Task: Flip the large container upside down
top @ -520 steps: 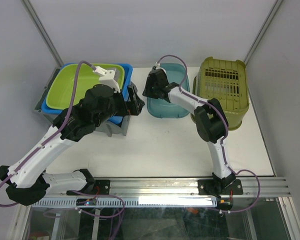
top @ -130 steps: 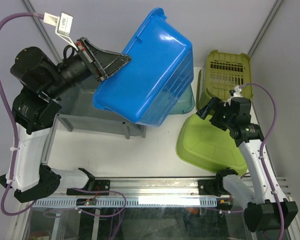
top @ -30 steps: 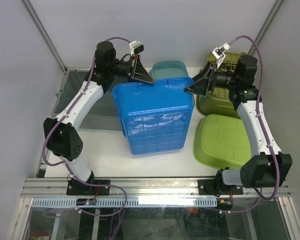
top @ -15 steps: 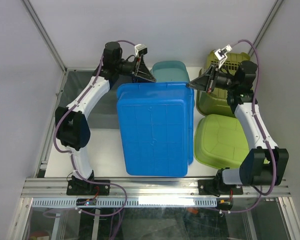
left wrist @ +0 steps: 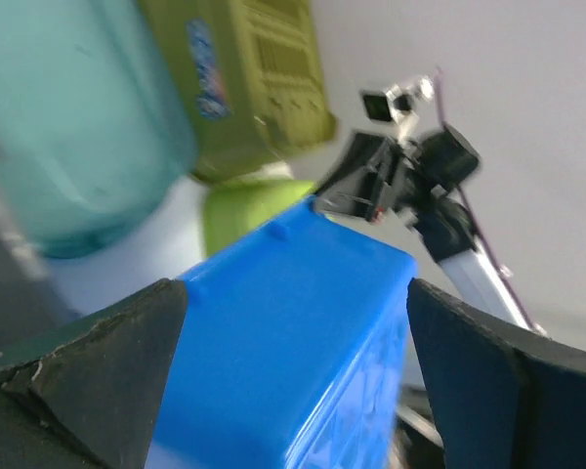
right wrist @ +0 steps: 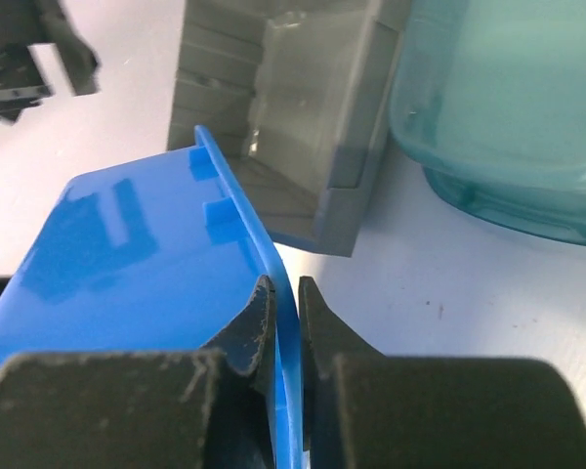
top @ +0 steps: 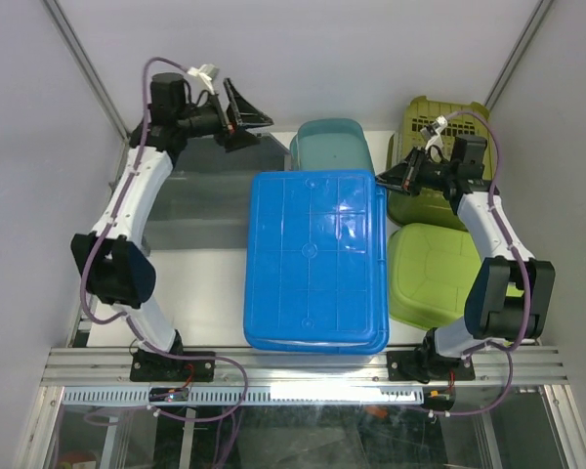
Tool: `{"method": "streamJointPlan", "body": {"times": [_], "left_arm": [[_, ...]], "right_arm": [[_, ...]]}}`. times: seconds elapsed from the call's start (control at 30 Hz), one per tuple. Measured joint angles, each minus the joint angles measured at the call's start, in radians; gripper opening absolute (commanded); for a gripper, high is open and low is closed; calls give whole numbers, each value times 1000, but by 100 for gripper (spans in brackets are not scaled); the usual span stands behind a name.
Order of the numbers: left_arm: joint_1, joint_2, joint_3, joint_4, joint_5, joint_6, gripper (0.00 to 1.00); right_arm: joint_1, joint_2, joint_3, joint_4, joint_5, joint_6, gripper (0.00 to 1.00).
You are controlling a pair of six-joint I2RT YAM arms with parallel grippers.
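Observation:
The large blue container (top: 317,259) lies upside down in the middle of the table, its ribbed bottom facing up. My right gripper (top: 382,179) is shut on the thin rim at its far right corner; in the right wrist view the jaws (right wrist: 283,298) pinch the blue edge (right wrist: 236,200). My left gripper (top: 253,130) is open and empty, raised behind the container's far left corner and apart from it. In the left wrist view the blue container (left wrist: 293,332) shows between the wide-open fingers (left wrist: 88,362).
A teal tub (top: 332,142) sits behind the container. An olive slatted basket (top: 439,122) stands at the back right. A lime green tub (top: 435,274) lies upside down on the right. A grey tray (top: 190,210) sits on the left.
My left gripper has let go of the container's rim and pulled back to the left. The container is still tilted and has shifted a little right. My right gripper has come lower, still on the rim.

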Motion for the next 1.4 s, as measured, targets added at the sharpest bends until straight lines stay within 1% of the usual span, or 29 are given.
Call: {"method": "streamJointPlan", "body": {"times": [0.07, 0.13, 0.23, 0.3, 0.37, 0.47, 0.57, 0.67, 0.8, 0.93, 1.23, 1.4], "left_arm": [[28, -49, 3, -76, -131, 80, 99], [51, -112, -2, -146, -295, 165, 99], [56, -199, 1, -259, -514, 317, 99], [56, -246, 2, -331, -623, 429, 99], [56, -298, -38, -372, -692, 513, 99], [56, -420, -210, -423, -769, 626, 99], [52, -522, -365, -443, -805, 703, 99], [49, -605, -465, -439, -816, 779, 99], [49, -677, -526, -406, -833, 869, 99], [42, -696, -560, -376, -834, 920, 98], [-18, -697, -618, -354, -846, 1034, 99], [-43, -710, -637, -355, -864, 1080, 99]], "right_arm": [[0, 16, 9, -34, 38, -23, 0], [0, 32, 10, -56, 69, -46, 0], [0, 55, 9, -88, 99, -72, 0], [0, 60, -1, -91, 113, -80, 0], [-3, 55, -21, -89, 122, -83, 0], [-12, 32, -77, -70, 134, -80, 0], [-37, -32, -163, -18, 136, -60, 0], [-65, -108, -227, 50, 127, -32, 0], [-81, -182, -280, 158, 91, 8, 0], [-94, -259, -322, 222, 64, 47, 0], [-133, -446, -342, 200, 73, 74, 0], [-137, -566, -363, 98, 135, 48, 0]]}}
